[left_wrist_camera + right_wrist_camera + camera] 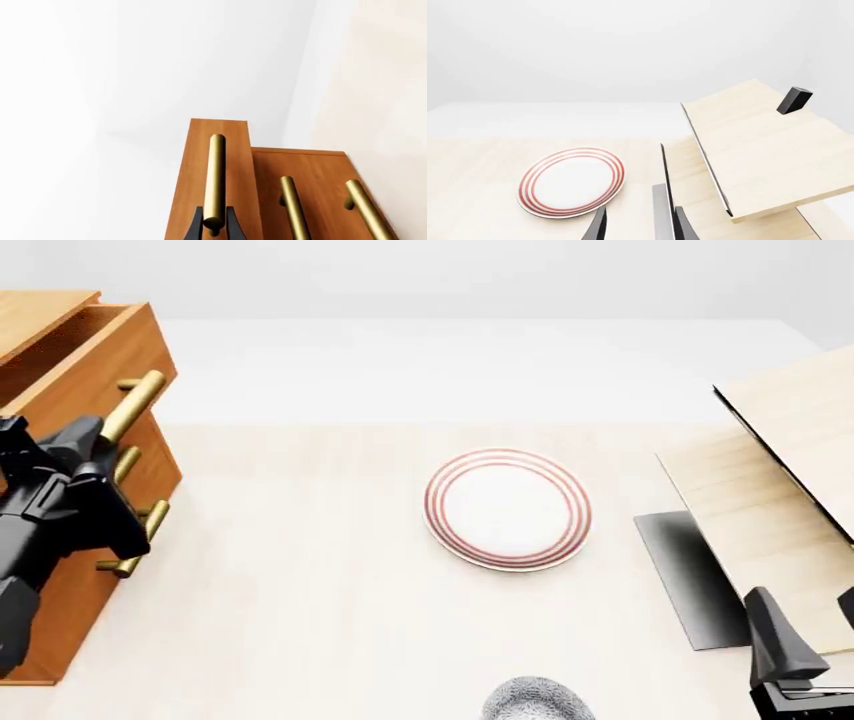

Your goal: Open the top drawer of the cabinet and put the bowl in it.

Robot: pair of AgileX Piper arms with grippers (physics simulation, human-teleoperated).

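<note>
Pale wood table (pixel 334 640) against plain white walls, soft even light.

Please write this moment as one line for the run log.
left gripper: shut on top drawer handle | top drawer: partly open | bowl: on table, near edge | right gripper: open, idle
</note>
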